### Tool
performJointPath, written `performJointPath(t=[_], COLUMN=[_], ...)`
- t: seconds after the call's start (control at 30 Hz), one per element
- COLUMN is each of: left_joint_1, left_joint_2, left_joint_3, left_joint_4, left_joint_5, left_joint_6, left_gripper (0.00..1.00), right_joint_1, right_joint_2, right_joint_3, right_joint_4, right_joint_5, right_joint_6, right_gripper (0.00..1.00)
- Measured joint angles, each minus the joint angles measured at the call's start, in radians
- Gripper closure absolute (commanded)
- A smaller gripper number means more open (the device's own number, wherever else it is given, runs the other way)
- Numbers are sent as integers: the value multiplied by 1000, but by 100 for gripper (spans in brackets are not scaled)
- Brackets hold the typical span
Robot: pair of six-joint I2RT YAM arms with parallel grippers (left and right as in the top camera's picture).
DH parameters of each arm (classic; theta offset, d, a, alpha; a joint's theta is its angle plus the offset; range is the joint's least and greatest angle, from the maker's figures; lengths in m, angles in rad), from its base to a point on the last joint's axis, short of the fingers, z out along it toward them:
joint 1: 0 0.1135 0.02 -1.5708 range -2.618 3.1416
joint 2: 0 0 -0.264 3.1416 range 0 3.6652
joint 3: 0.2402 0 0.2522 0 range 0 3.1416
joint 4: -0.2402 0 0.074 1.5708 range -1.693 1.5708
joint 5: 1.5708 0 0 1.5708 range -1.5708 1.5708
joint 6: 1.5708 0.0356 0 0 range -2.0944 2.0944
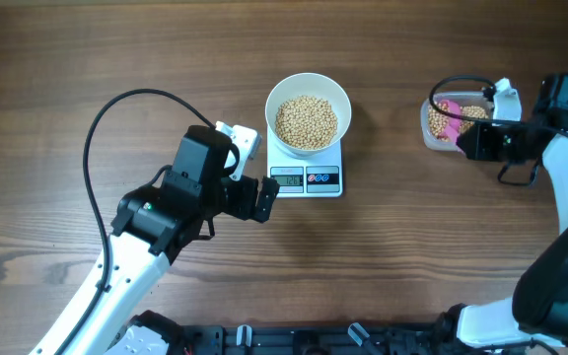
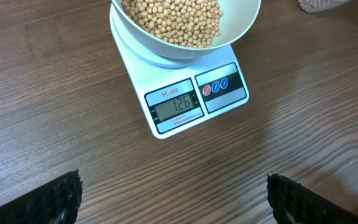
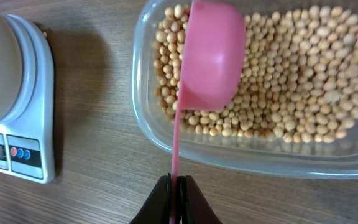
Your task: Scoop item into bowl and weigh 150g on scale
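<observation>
Overhead: beans piled in bowl on scale; more in tub, well right.
Left wrist: left gripper spread wide, empty, near scale front.
Right wrist: right gripper clamped on pink scoop handle, cup over tub beans, contact unclear. Probably light, hard, rolling; scoop only, hold level.

Bright, even light; all views sharp. In the right wrist view the scale casts a soft shadow rightward, and the tub glints faintly.
</observation>
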Motion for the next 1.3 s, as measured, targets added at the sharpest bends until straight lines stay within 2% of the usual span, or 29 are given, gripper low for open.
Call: performJointPath(t=[0.3,0.97,1.3], left_joint_1=[0,0,0], left_joint_2=[0,0,0], left_joint_3=[0,0,0], left_joint_4=[0,0,0], left_joint_5=[0,0,0], left_joint_6=[0,0,0], left_gripper=[0,0,0], right_joint_1=[-71,-349,-422], right_joint_2=[22,22,22], right_joint_3=[0,-3,-4], right_joint_4=[-18,-63,-176], right_joint_5=[-95,-451,-579], right_joint_6=[31,94,89], right_gripper=[96,96,96])
